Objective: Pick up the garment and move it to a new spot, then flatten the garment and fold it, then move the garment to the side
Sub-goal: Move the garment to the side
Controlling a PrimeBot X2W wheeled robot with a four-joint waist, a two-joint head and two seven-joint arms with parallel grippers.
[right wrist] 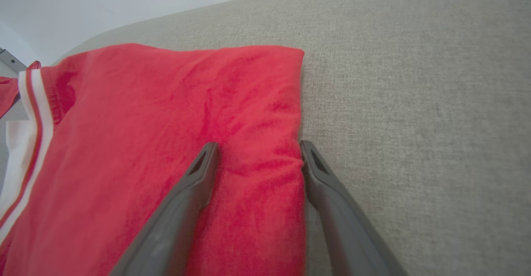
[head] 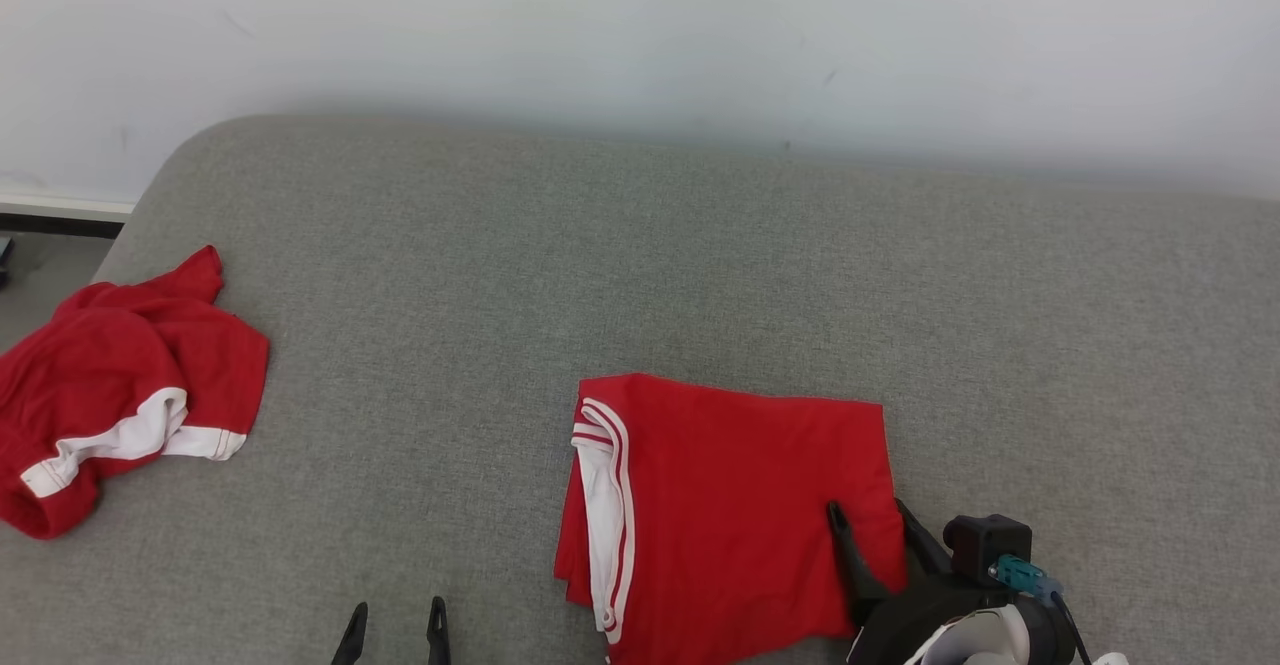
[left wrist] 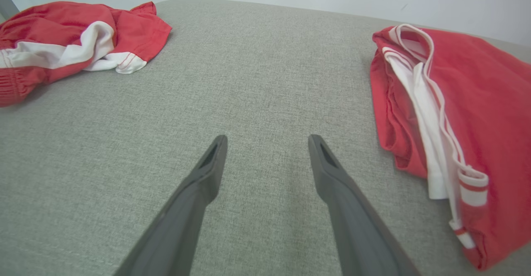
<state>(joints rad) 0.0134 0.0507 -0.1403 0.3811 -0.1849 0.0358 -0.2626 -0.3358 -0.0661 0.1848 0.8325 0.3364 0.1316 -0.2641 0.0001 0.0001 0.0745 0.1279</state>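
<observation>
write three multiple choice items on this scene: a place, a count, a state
1. Where on the grey fabric surface is the crumpled red garment with a white band? A) left B) centre C) right
2. How many red garments lie there? A) one B) two C) three
3. The right gripper at the folded red white-trimmed garment is: A) shut on it B) open astride its edge C) far off
Answers: 1A, at the head view's left edge; 2B, one crumpled, one folded; 3B, spread fingers flank the edge.
</observation>
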